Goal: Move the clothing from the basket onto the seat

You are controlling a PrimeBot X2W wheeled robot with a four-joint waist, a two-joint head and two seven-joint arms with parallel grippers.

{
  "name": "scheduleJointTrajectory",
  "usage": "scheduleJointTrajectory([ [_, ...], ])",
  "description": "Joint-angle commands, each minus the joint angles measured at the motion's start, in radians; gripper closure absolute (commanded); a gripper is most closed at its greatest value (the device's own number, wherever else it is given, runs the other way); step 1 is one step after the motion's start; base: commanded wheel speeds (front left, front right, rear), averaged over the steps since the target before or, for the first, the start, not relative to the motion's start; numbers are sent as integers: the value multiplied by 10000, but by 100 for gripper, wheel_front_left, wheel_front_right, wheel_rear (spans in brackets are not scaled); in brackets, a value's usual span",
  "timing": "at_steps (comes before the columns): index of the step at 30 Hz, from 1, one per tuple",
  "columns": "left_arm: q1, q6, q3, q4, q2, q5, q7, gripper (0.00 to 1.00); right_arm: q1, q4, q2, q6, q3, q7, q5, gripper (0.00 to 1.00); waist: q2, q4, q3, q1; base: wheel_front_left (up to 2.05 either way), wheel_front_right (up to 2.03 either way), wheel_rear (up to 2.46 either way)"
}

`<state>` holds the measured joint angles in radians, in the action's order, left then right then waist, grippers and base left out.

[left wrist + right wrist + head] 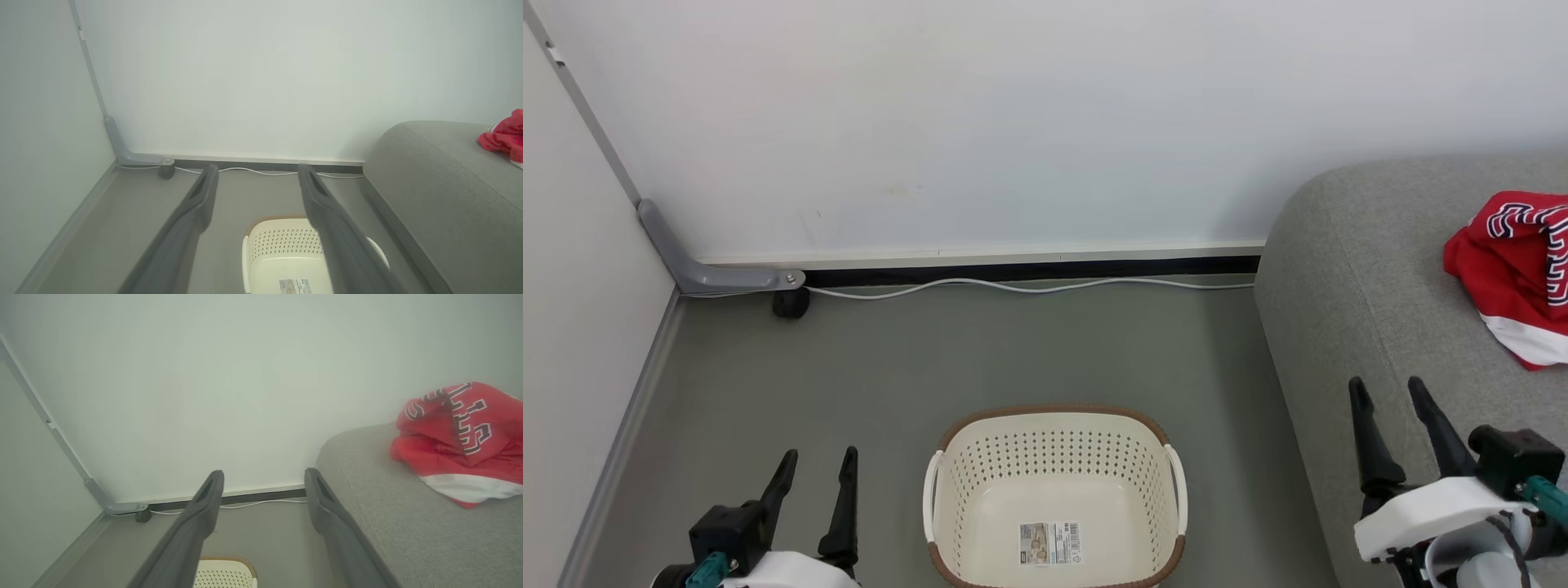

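At the lower left of the head view the left gripper (821, 452) hangs over the grey floor (866, 367). Its jaws are spread wide with nothing between them. Just right of it, at the bottom centre, the laundry basket (1052, 457) stands upright on the floor. Its cream perforated walls and base are bare apart from the paper label (1050, 543) stuck to the bottom, and no fabric shows inside. The left wrist view agrees, with pale plastic and the label at its lower middle.

Further right, the grey sofa (1347, 310) takes the right side of the frame, its rounded end near the basket but apart from it. The right gripper (1385, 381) sits at the lower right over the sofa's cushion, its jaws also wide apart and holding nothing. At the far right edge the red clothing (1511, 261) lies in a crumpled heap on the cushion. It shows navy-and-white lettering and a white band along its lower edge. The frame cuts off part of the heap, so I cannot tell whether it is one garment or two.

Judged from how things lie, the task looks done: the basket is cleared, the clothing is on the sofa, and both grippers are free. If anything is left, it is only to draw the arms back.
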<state>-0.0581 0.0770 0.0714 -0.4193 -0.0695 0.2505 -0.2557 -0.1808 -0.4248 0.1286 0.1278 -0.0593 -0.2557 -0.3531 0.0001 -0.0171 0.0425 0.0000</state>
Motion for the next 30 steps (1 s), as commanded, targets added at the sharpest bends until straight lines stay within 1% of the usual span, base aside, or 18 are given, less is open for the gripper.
scheduleJointTrajectory([
  [1, -8, -34, -549, 384, -33, -157, -61, 0, 68, 360, 82, 29, -412, -61, 155, 0, -1, 42, 59, 0, 0, 0, 0],
  [6, 273, -43, -930, 602, 69, -340, -61, 0, 323, 383, 115, 29, -613, -61, 540, 0, -1, 110, 73, 0, 0, 0, 0],
  [10, 309, -26, -1015, 609, 122, -519, -61, 0, 313, 217, 164, 29, -686, -61, 979, 0, -1, 135, 66, 0, 0, 0, 0],
  [13, 273, -40, -1078, 596, 148, -611, -61, 0, 253, 117, 90, 29, -693, -61, 1103, 0, -1, 126, 47, 0, 0, 0, 0],
  [17, 231, -58, -1127, 658, 170, -687, -61, 0, 124, -5, 44, 29, -696, -61, 1118, 0, -1, 86, -13, 0, 0, 0, 0],
  [30, -1, 92, -1134, 670, 190, -733, -61, 0, -415, -62, -12, 29, -576, -61, 1059, 0, -1, -21, -112, 0, 0, 0, 0],
])
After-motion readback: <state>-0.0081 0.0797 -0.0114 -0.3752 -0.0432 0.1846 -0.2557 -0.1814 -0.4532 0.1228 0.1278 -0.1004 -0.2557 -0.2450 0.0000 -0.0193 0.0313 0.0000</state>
